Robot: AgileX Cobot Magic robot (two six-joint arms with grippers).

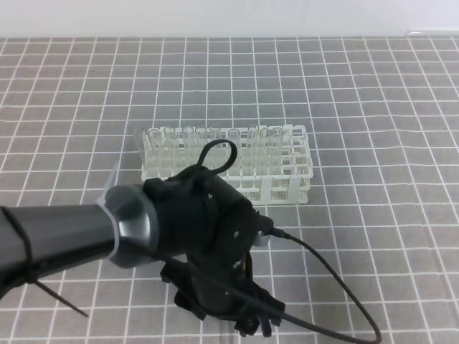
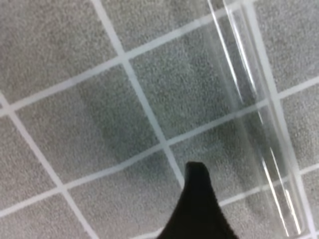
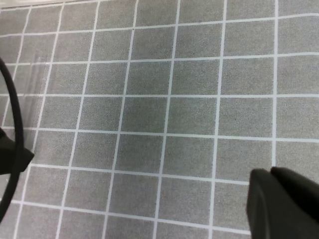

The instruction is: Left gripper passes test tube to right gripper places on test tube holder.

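Note:
A clear glass test tube point(image 2: 259, 129) lies flat on the grey gridded mat in the left wrist view. It lies free, just to the right of one black finger point(image 2: 199, 199). The other finger is outside that frame. My left gripper point(image 1: 251, 324) points down at the mat near the front edge, open, its bulky black arm reaching in from the left. Behind it stands the white test tube holder point(image 1: 297, 175), with several clear tubes in its back row. In the right wrist view my right gripper point(image 3: 269, 174) hangs over bare mat, its dark jaws shut on nothing. It does not show in the exterior view.
A thin black cable point(image 1: 337, 287) trails from the left arm across the mat towards the front right. It shows again as a loop of cable point(image 3: 15, 124) at the left edge of the right wrist view. The grey mat with white grid lines covers the whole table.

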